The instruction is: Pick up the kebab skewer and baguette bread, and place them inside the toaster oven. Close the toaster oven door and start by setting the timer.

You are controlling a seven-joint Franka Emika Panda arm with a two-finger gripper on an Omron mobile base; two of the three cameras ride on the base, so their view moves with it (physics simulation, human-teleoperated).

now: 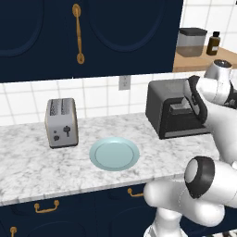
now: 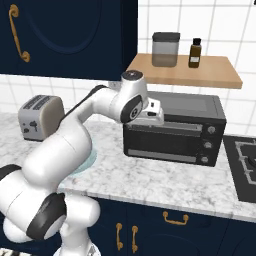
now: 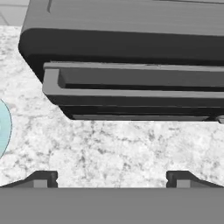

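While the jaws stand wide apart, holding nothing, the gripper (image 3: 112, 178) hovers above the toaster oven door (image 2: 165, 140), which is shut; the toaster oven (image 2: 176, 128) sits far right on the tabletop (image 2: 165, 180).

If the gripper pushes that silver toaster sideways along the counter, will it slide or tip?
The silver toaster stands tall on a narrow base, so a high push may tip it. A low push would probably slide it, since the marble counter looks smooth. Its weight cannot be judged.
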